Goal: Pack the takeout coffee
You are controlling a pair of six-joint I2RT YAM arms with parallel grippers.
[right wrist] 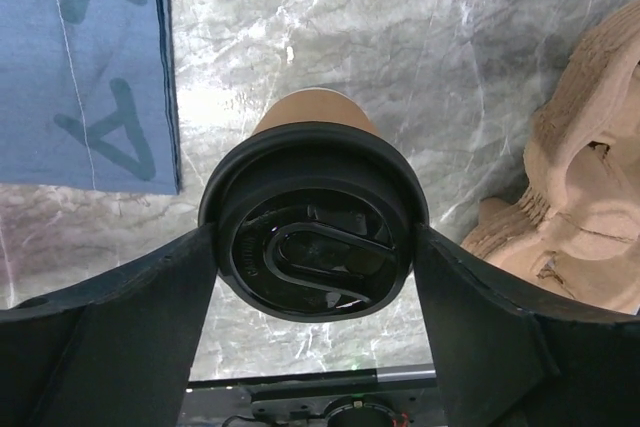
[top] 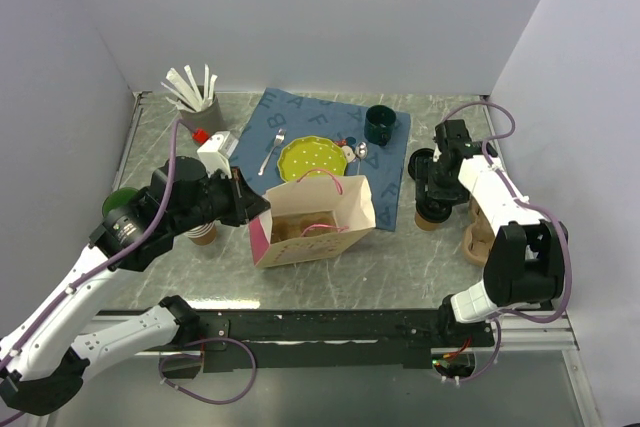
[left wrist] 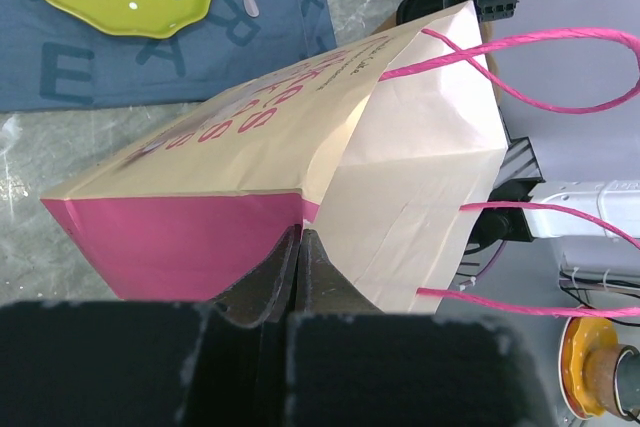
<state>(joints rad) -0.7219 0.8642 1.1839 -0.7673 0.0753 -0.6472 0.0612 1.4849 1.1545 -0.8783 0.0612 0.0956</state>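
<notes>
While the left gripper pinches the paper bag, the right gripper clasps the black-lidded takeout coffee near the right edge.

1. The left arm reaches from the near left corner toward the middle, wrist turned sideways.
2. The left gripper is pinched tight on the paper bag's edge.
3. The right arm stretches far along the right side.
4. The right gripper points down, both fingers pressed against the takeout coffee lid.
</notes>
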